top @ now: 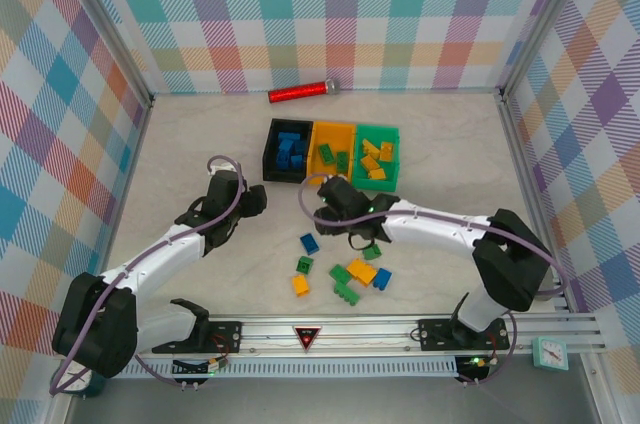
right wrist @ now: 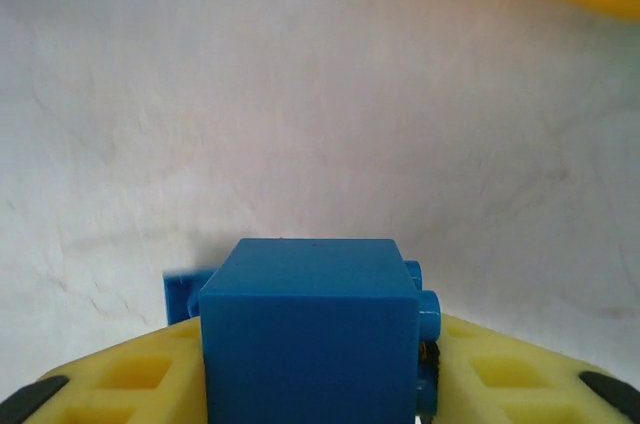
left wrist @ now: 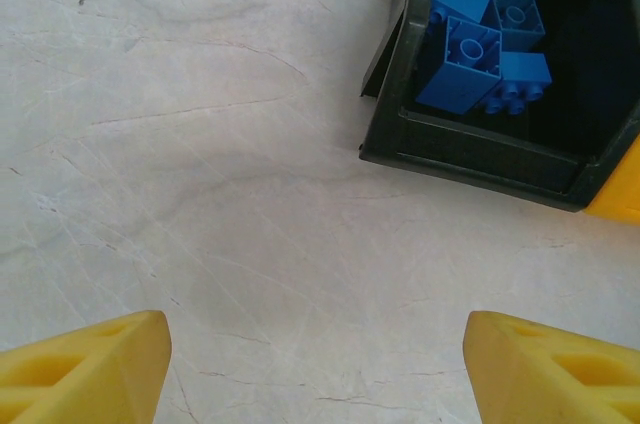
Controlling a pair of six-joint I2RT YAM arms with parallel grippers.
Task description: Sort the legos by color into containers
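Right gripper [right wrist: 310, 394] jaws grip one blue brick [right wrist: 308, 324], near the front of the black bin [top: 272, 154]. Left gripper [left wrist: 318, 369] jaws stand open, empty. Advise: centre over the bin's blue bricks [left wrist: 470, 54] before releasing.

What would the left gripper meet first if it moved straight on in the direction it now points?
Probably the bare table ahead of the open left gripper. The black bin holding blue legos sits slightly right of that line; depth is unclear, so its near corner might be grazed.
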